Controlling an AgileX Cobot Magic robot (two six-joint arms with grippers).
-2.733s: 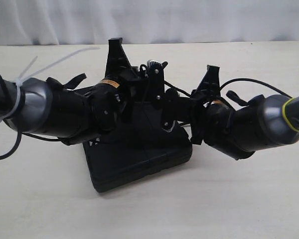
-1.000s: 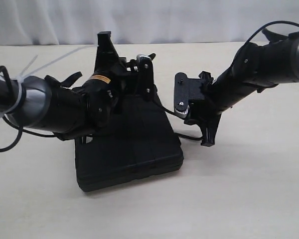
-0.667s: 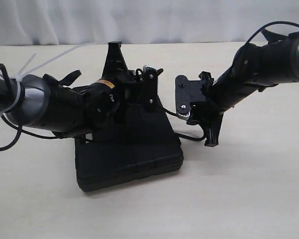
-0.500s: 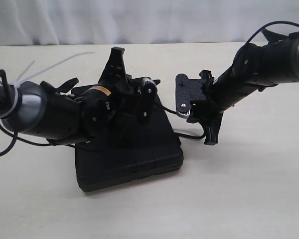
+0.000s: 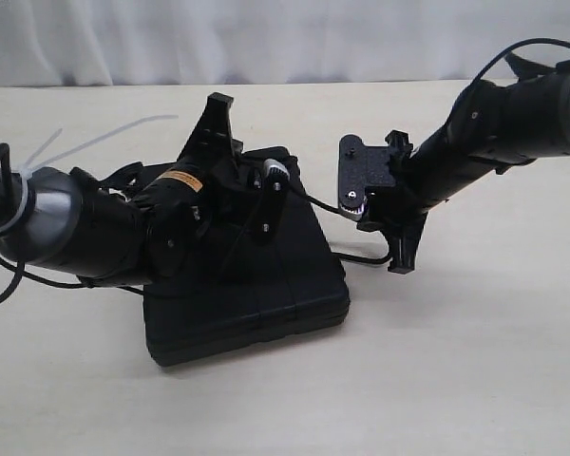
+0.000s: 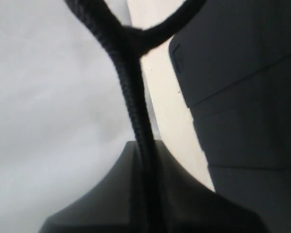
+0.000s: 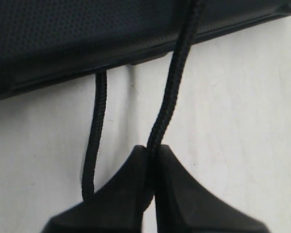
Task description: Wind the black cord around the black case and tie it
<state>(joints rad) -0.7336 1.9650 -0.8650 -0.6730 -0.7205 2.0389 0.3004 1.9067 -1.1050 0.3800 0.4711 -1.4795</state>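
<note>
Grey and black, the left arm (image 5: 71,223) comes in from the left edge of the exterior view with a white zip tie (image 5: 24,190) looped round its sleeve, and it leans over the black case (image 5: 266,304), which lies flat on the pale table (image 5: 456,380) a little left of the middle, one corner pointing toward the camera. The left gripper (image 5: 266,204) hangs over the far half of the lid. From its wrist camera the two fingers are pressed together on the black cord (image 6: 133,97), so the left gripper (image 6: 146,148) is clamped on that strand. The braid runs straight out from the fingertips and meets a second strand at a junction farther along, with an edge of the case (image 6: 242,97) to one side and a strip of bare table between. Whether that junction is a knot I cannot tell. In the exterior view a thin length of cord (image 5: 361,255) shows just beside the case's right edge, low on the table. Beyond it the right arm (image 5: 494,133) slopes down from the upper right, and the right gripper (image 5: 404,256) points at the table close to the case. Its wrist camera shows the right gripper (image 7: 153,150) also closed, pinching one strand of cord (image 7: 172,97) that rises over the edge of the case (image 7: 87,34), while another strand emerges from under that edge and passes alongside the fingers.
</note>
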